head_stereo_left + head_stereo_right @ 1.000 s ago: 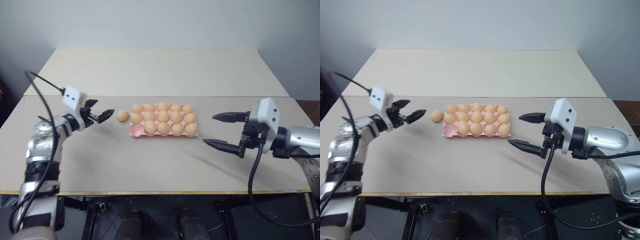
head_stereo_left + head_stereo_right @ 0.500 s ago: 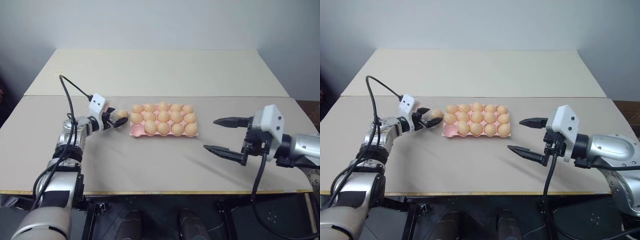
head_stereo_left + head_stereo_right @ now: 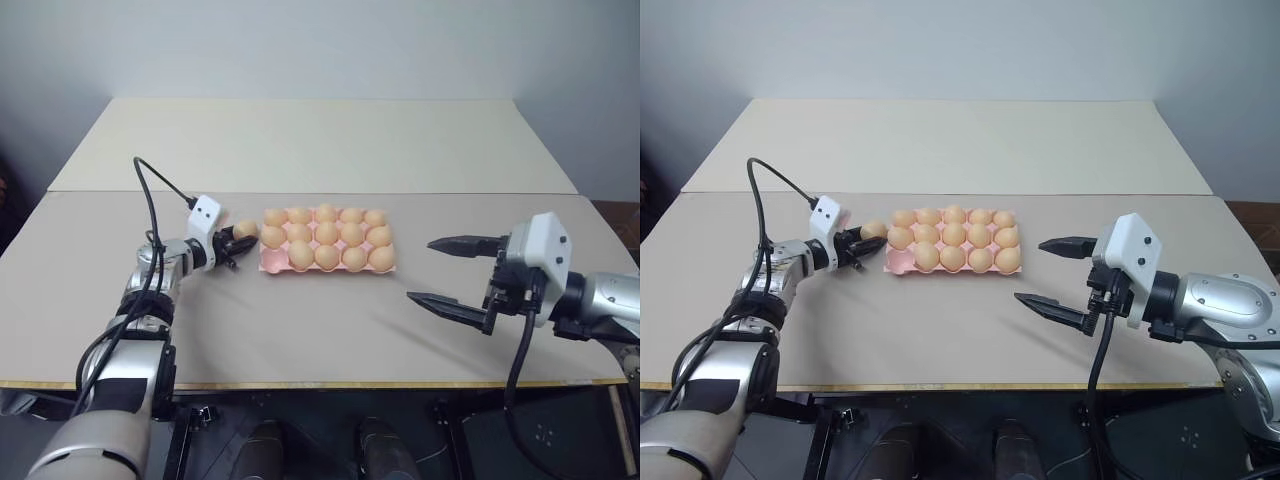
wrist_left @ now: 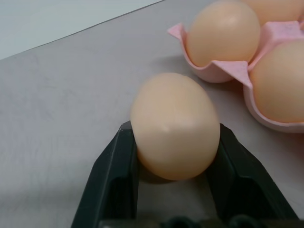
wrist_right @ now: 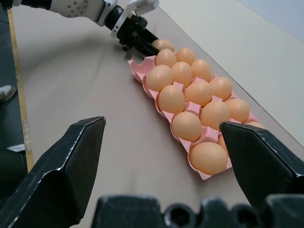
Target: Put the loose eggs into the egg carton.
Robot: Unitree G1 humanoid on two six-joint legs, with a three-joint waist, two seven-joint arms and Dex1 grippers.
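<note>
One loose egg (image 3: pixel 246 229), tan-orange, lies on the table just left of the pale pink egg carton (image 3: pixel 268 264). My left gripper (image 3: pixel 238 236) is shut on that egg; in the left wrist view the egg (image 4: pixel 175 126) sits between both black fingers (image 4: pixel 116 180), close to the carton's corner (image 4: pixel 223 71). Several eggs fill the carton's cups, while its near-left corner cup is bare. My right gripper (image 3: pixel 420 270) hangs open to the right of the carton, holding nothing. From the right wrist view the carton (image 5: pixel 137 64) runs diagonally, with the left gripper (image 5: pixel 142 42) at its far end.
The beige table (image 3: pixel 300 330) has a yellow-trimmed front edge, and a second table top (image 3: pixel 320 140) adjoins behind the carton. A black cable (image 3: pixel 150 190) loops over my left forearm.
My left arm dropped and reached right to the loose egg, then its fingers closed on it. The right gripper stayed open and almost still.
</note>
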